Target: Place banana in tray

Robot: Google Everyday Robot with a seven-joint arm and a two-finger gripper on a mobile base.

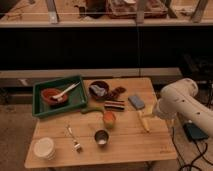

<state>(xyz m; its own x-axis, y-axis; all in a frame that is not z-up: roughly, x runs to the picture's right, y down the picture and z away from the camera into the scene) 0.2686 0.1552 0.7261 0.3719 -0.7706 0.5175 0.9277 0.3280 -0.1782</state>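
The banana [144, 122], small, curved and pale yellow, lies on the wooden table [130, 145] at the right, just below the blue sponge [136, 101]. The green tray [78, 101] sits at the table's back left. It holds an orange bowl [51, 95] and a white spoon [67, 90]. My white arm [181, 104] comes in from the right. My gripper [151, 113] is over the table at the banana's upper right end. I cannot tell if it touches the banana.
A dark round bowl [98, 90], a dark bar [114, 104], a slim green vegetable [92, 110], an orange cup [109, 119] and a metal cup [101, 137] lie between the banana and the tray, and a fork [74, 138] and a white stack [44, 148] lie in front of the tray.
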